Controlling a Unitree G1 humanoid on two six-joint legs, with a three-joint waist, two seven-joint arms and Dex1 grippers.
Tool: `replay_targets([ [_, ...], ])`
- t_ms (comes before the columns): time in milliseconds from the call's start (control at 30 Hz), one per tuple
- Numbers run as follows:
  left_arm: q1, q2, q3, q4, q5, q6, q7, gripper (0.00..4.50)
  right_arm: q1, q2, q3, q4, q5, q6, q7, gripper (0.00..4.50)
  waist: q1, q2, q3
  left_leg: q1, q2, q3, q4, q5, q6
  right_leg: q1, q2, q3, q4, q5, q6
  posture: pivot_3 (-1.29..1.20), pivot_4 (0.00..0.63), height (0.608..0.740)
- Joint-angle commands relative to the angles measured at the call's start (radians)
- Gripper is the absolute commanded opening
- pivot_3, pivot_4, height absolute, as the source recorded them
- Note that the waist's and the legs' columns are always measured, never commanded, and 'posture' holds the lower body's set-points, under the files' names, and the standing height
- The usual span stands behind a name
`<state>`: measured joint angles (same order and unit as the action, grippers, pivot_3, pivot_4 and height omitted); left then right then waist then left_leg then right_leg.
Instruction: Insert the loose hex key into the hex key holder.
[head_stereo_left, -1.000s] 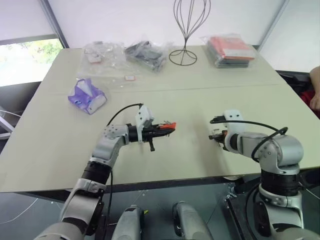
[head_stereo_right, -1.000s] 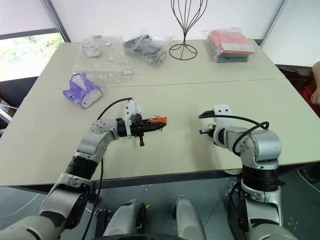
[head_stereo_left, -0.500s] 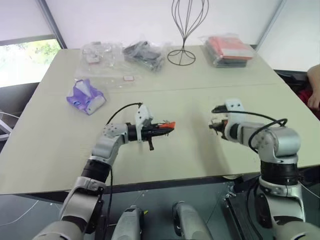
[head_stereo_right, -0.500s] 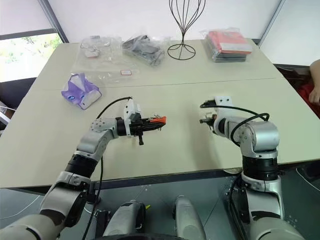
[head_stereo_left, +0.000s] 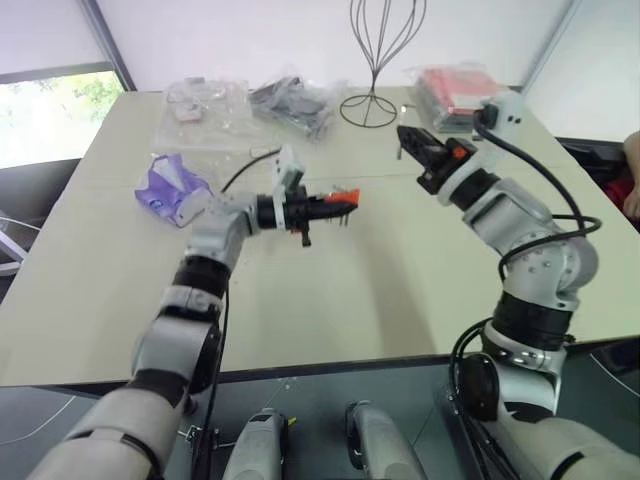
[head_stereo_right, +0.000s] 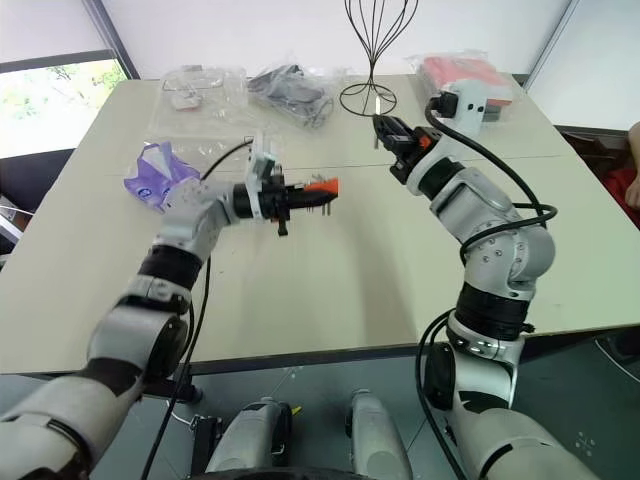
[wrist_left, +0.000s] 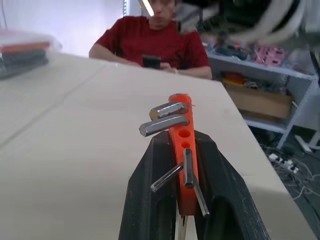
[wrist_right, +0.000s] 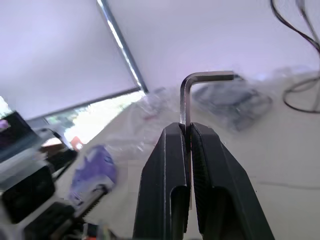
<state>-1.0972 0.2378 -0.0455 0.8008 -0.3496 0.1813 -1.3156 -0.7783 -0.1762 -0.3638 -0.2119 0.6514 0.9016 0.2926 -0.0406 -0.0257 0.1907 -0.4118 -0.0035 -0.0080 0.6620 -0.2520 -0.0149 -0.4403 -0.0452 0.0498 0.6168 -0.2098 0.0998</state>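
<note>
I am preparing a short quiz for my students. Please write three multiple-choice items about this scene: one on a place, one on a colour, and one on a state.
1. Where is the hex key holder?
A. lying on the table
B. between the fingers of the left gripper, above the table
C. inside a plastic bag

2. What colour is the holder's block?
A. blue
B. orange-red
C. white

3. In what state is the loose hex key?
A. already set in the holder
B. lying free on the table
C. clamped in the right gripper, bent end sticking out past the fingers

Answers:
1. B: the left wrist view shows the black fingers pressed on both sides of the block.
2. B: the block shows orange-red in the head and wrist views.
3. C: the right wrist view shows its shaft pinched between shut fingers.
</note>
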Motion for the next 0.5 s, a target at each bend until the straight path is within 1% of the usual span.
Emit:
replay_targets([
  [33, -0.096, 0.008, 0.016, 0.096, 0.011, -0.044, -0.082, 0.00, -0.028, 0.033, 0.017, -0.032, 0.050, -0.083, 0.017, 0.06, -0.002, 0.000, 0.000, 0.000, 0.000, 0.000, 0.000, 0.000, 0.000, 0.000, 0.000, 0.000, 0.000, 0.000, 0.000, 0.00, 0.150, 0.740],
  [200, -0.167, 0.002, 0.031, 0.220, 0.041, -0.116, -0.101, 0.00, -0.010, 0.054, 0.069, -0.035, 0.054, -0.136, 0.014, 0.06, -0.003, 0.000, 0.000, 0.000, 0.000, 0.000, -0.001, -0.001, 0.002, -0.001, 0.000, 0.000, 0.001, 0.000, 0.000, 0.00, 0.150, 0.740],
  [333, -0.187, -0.002, 0.043, 0.264, 0.057, -0.148, -0.109, 0.00, 0.000, 0.058, 0.084, -0.038, 0.066, -0.154, 0.004, 0.06, -0.002, 0.000, 0.000, 0.000, 0.001, 0.000, -0.001, -0.001, 0.002, -0.001, 0.000, 0.000, 0.001, 0.000, 0.000, 0.00, 0.150, 0.740],
  [500, -0.212, -0.019, 0.086, 0.306, 0.053, -0.181, -0.066, 0.00, 0.030, 0.054, 0.106, -0.062, 0.091, -0.150, -0.005, 0.06, 0.002, 0.000, 0.000, 0.000, 0.001, 0.000, -0.001, -0.001, 0.002, -0.001, -0.001, 0.000, 0.001, 0.000, 0.000, 0.00, 0.150, 0.740],
])
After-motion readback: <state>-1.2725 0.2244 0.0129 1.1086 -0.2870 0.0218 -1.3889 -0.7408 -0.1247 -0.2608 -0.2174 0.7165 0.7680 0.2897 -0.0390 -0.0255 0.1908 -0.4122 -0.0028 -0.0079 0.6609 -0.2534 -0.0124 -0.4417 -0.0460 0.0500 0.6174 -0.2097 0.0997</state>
